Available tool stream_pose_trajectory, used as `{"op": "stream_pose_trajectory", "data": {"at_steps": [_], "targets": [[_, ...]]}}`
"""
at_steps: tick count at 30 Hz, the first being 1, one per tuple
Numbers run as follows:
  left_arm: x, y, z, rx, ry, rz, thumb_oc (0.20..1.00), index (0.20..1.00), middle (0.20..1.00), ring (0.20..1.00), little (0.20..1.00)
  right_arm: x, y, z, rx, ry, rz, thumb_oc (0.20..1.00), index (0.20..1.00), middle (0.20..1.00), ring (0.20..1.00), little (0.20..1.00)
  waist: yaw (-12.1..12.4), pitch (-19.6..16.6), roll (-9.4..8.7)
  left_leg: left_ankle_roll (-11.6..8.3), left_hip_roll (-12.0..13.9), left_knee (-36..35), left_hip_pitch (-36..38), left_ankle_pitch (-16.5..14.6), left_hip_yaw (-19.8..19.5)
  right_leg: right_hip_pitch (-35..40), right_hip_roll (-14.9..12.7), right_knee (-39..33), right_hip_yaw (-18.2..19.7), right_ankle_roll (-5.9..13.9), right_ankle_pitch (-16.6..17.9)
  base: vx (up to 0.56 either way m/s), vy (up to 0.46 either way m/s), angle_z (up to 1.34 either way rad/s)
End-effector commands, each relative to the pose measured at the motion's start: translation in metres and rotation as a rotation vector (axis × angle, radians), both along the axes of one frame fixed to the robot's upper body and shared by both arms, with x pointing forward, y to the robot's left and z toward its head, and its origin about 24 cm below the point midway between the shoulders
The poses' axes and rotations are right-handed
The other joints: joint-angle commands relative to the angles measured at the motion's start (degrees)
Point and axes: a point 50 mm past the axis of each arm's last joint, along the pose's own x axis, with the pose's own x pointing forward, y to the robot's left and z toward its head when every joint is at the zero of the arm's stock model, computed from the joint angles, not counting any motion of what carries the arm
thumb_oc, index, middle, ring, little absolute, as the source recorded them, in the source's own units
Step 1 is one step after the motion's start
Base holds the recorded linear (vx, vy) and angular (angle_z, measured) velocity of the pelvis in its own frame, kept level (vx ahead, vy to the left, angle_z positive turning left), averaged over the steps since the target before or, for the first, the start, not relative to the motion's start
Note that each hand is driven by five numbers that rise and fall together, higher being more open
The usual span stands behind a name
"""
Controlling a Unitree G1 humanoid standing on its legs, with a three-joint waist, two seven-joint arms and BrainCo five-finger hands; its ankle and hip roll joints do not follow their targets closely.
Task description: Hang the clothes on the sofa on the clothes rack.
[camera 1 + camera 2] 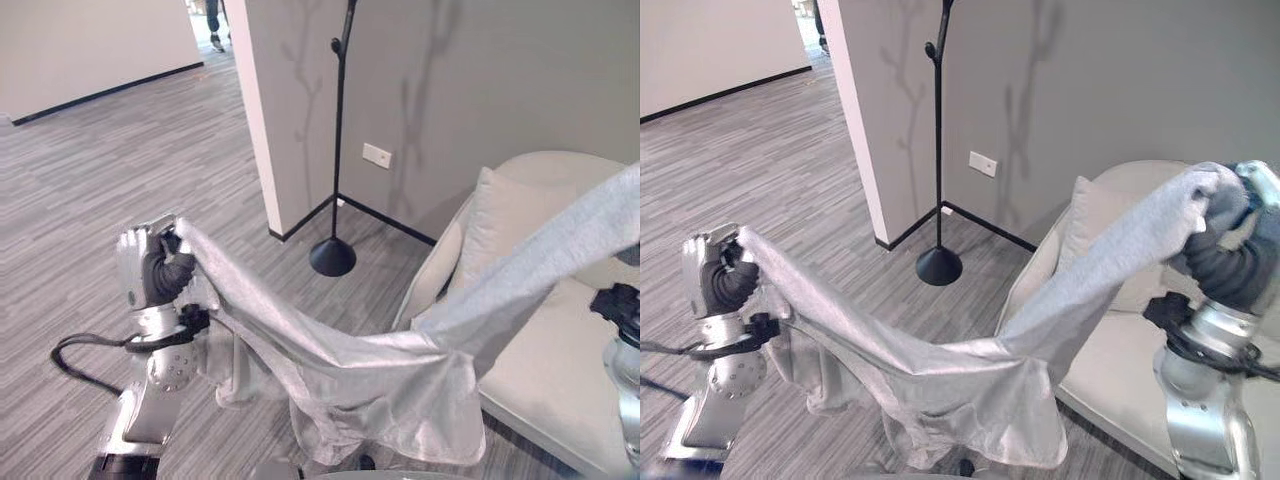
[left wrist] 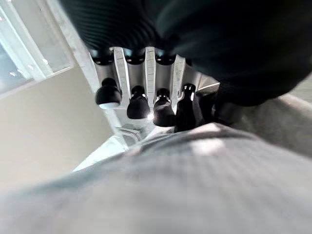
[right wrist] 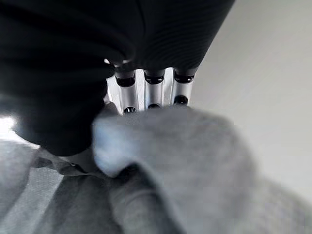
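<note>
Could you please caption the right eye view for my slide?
Both hands hold a grey garment stretched between them, before the clothes rack.

Soft, even indoor light is filling the head views, and the clothes rack (image 1: 335,150) is throwing faint branching shadows onto the grey wall (image 1: 500,90) behind it. Brighter light is coming in from the doorway (image 1: 208,25) at the far end. In the wrist views the grey garment (image 2: 195,185) is lying too close to focus and is blurring, while small glints are shining on the dark fingertips (image 2: 138,106).
</note>
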Motion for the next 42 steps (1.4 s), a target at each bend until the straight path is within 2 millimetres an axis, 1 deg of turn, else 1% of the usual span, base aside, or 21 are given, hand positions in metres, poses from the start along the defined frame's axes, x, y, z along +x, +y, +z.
{"op": "stream_pose_trajectory", "data": {"at_steps": [1,3,7,13,14,15,17,19,20,22,24,26,27,28,32,35,38,39,40,41,42], "targets": [[0.0,0.005,0.039,0.088,-0.192,0.026,0.2,0.2,0.2,0.2,0.2,-0.01,-0.008,0.022,-0.077,-0.114,-0.074,0.2,0.2,0.2,0.2,0.2,-0.23,-2.88,0.39,-2.03,-0.47,-14.62,4.68,4.96,-4.36,3.9,-1.44,-4.83,0.13,8.62,2.3,0.28,0.252,-0.31],[0.006,0.013,0.046,0.128,-0.215,0.079,0.2,0.2,0.2,0.2,0.2,-0.006,-0.02,0.023,-0.102,-0.123,-0.184,0.2,0.2,0.2,0.2,0.2,1.03,-2.9,0.95,-4.73,1.34,-25.18,2.1,11.51,-9.85,6.54,-1.77,-4.78,1.79,8.69,-0.42,0.38,0.3,-0.42],[0.019,0.017,0.061,0.228,-0.25,0.108,0.2,0.2,0.2,0.2,0.2,0.004,-0.057,0.031,-0.181,-0.114,-0.452,0.2,0.2,0.2,0.2,0.2,1.34,-4.07,2.32,-6.33,1.68,-29.37,2.72,13.76,-9.17,10.15,-3.12,-4.49,3.17,10.0,-2.35,0.33,0.31,-0.39],[0.043,0.03,0.08,0.323,-0.225,0.138,0.2,0.2,0.2,0.2,0.2,0.017,-0.097,0.056,-0.351,-0.068,-0.734,0.2,0.2,0.2,0.2,0.2,1.12,-5.92,1.77,-3.41,-2.47,-26.51,5.26,12.04,-6.86,8.39,-7.5,2.32,5.67,12.34,0.76,0.22,0.303,-0.29],[0.05,0.031,0.086,0.363,-0.201,0.142,0.2,0.2,0.2,0.2,0.2,0.018,-0.109,0.064,-0.43,-0.024,-0.82,0.2,0.2,0.2,0.2,0.2,0.27,-6.28,2.01,-2.14,-4.02,-27.2,7.22,10.81,-5.81,7.14,-8.13,7.23,5.26,12.48,2.99,0.25,0.717,-0.02],[0.062,0.041,0.099,0.415,-0.181,0.197,0.2,0.2,0.2,0.2,0.2,0.025,-0.127,0.081,-0.484,0.007,-0.929,0.2,0.2,0.2,0.2,0.2,0.64,-5.29,4.21,0.71,-6.23,-29.12,12.0,8.93,-1.52,2.9,-13.14,18.52,-2.23,11.67,8.78,0.27,0.716,-0.09],[0.064,0.045,0.1,0.413,-0.172,0.216,0.2,0.2,0.2,0.2,0.2,0.03,-0.132,0.079,-0.473,0.03,-0.937,0.2,0.2,0.2,0.2,0.2,0.74,-4.95,4.28,1.08,-6.99,-29.66,13.29,8.29,-0.57,1.91,-14.31,20.8,-3.84,11.7,8.76,0.16,0.402,-0.33],[0.062,0.056,0.098,0.419,-0.137,0.249,0.2,0.2,0.2,0.2,0.2,0.031,-0.138,0.079,-0.495,0.069,-0.963,0.2,0.2,0.2,0.2,0.2,0.11,-4.86,3.97,1.3,-8.09,-29.85,15.05,6.83,0.23,0.01,-13.2,21.01,-5.03,11.97,7.94,0.18,0.18,-0.37],[0.061,0.066,0.096,0.428,-0.104,0.281,0.2,0.2,0.2,0.2,0.2,0.029,-0.141,0.083,-0.53,0.08,-0.994,0.2,0.2,0.2,0.2,0.2,-0.09,-4.72,4.18,1.29,-8.59,-29.93,16.24,6.09,0.75,-1.28,-11.74,17.93,-6.44,11.52,5.65,0.16,0.059,-0.31],[0.061,0.069,0.096,0.454,-0.089,0.286,0.2,0.2,0.2,0.2,0.2,0.03,-0.143,0.082,-0.542,0.094,-0.992,0.2,0.2,0.2,0.2,0.2,0.14,-4.78,4.27,0.99,-8.48,-29.97,16.96,5.45,1.33,-0.7,-11.31,14.43,-7.97,11.54,5.15,0.14,0.015,-0.32],[0.061,0.085,0.097,0.528,-0.03,0.343,0.2,0.2,0.2,0.2,0.2,0.031,-0.159,0.075,-0.56,0.192,-1.029,0.2,0.2,0.2,0.2,0.2,0.7,-4.82,3.91,0.24,-8.07,-30.05,18.98,3.31,1.11,-1.14,-10.54,5.17,-9.0,13.08,5.52,0.2,-0.11,-0.32],[0.062,0.098,0.098,0.536,0.009,0.395,0.2,0.2,0.2,0.2,0.2,0.032,-0.17,0.07,-0.576,0.267,-1.061,0.2,0.2,0.2,0.2,0.2,0.53,-4.35,3.73,0.12,-7.93,-30.05,19.85,3.02,2.0,-3.12,-10.48,0.25,-8.65,14.12,10.01,0.14,-0.091,-0.34],[0.063,0.098,0.099,0.535,0.009,0.396,0.2,0.2,0.2,0.2,0.2,0.034,-0.17,0.07,-0.575,0.266,-1.06,0.2,0.2,0.2,0.2,0.2,0.65,-4.36,3.78,0.17,-7.89,-30.05,19.84,2.95,2.21,-3.0,-10.33,-0.31,-8.5,14.2,10.47,0.29,-0.128,-0.36],[0.063,0.113,0.101,0.536,0.04,0.471,0.2,0.2,0.2,0.2,0.2,0.033,-0.177,0.066,-0.558,0.307,-1.081,0.2,0.2,0.2,0.2,0.2,-0.58,-3.25,3.67,-0.49,-7.4,-30.05,22.55,1.67,1.51,-7.11,-11.3,-4.34,-6.4,16.36,15.11,0.24,-0.096,-0.35],[0.067,0.117,0.106,0.542,0.04,0.505,0.2,0.2,0.2,0.2,0.2,0.033,-0.182,0.067,-0.55,0.321,-1.108,0.2,0.2,0.2,0.2,0.2,-1.18,-2.85,3.42,-1.33,-6.56,-30.05,24.7,0.56,1.22,-7.73,-11.85,-6.92,-6.02,17.24,17.72,0.24,-0.134,0.09],[0.072,0.119,0.112,0.492,0.031,0.536,0.2,0.2,0.2,0.2,0.2,0.034,-0.18,0.07,-0.572,0.338,-1.12,0.2,0.2,0.2,0.2,0.2,-1.93,-4.37,2.14,-2.38,-5.6,-30.05,27.85,-1.63,0.32,-6.22,-11.63,-6.21,-6.16,17.28,16.82,0.35,-0.188,0.15],[0.074,0.115,0.112,0.422,0.009,0.511,0.2,0.2,0.2,0.2,0.2,0.038,-0.174,0.073,-0.58,0.334,-1.087,0.2,0.2,0.2,0.2,0.2,-2.41,-5.49,2.37,-3.09,-3.41,-30.05,29.74,-2.41,-0.13,-6.32,-10.23,-3.97,-5.76,16.5,14.49,0.27,-0.164,0.03],[0.076,0.109,0.112,0.349,-0.021,0.473,0.2,0.2,0.2,0.2,0.2,0.043,-0.164,0.074,-0.585,0.314,-1.032,0.2,0.2,0.2,0.2,0.2,-2.82,-5.81,3.04,-3.97,-0.6,-29.15,30.03,-1.7,-0.65,-6.2,-8.16,-2.13,-5.81,14.92,11.6,0.42,-0.403,-0.04],[0.08,0.098,0.115,0.311,-0.058,0.423,0.2,0.2,0.2,0.2,0.2,0.047,-0.151,0.078,-0.619,0.269,-0.979,0.2,0.2,0.2,0.2,0.2,-3.16,-6.06,3.59,-4.78,1.79,-24.97,28.16,1.21,-1.54,-5.53,-5.93,-1.76,-5.84,13.29,10.03,0.37,-0.415,0.06],[0.079,0.094,0.119,0.314,-0.08,0.415,0.2,0.2,0.2,0.2,0.2,0.046,-0.146,0.081,-0.64,0.244,-0.967,0.2,0.2,0.2,0.2,0.2,-3.22,-6.31,3.77,-5.08,2.49,-22.69,27.11,2.74,-2.18,-4.92,-4.87,-2.11,-6.02,12.61,9.44,0.36,-0.402,0.28],[0.08,0.09,0.124,0.3,-0.105,0.393,0.2,0.2,0.2,0.2,0.2,0.047,-0.135,0.082,-0.658,0.202,-0.926,0.2,0.2,0.2,0.2,0.2,-2.88,-6.49,4.05,-5.94,3.75,-17.72,25.19,7.34,-3.22,-3.35,-3.09,-3.15,-6.31,11.32,8.53,0.3,-0.333,0.1]]}}
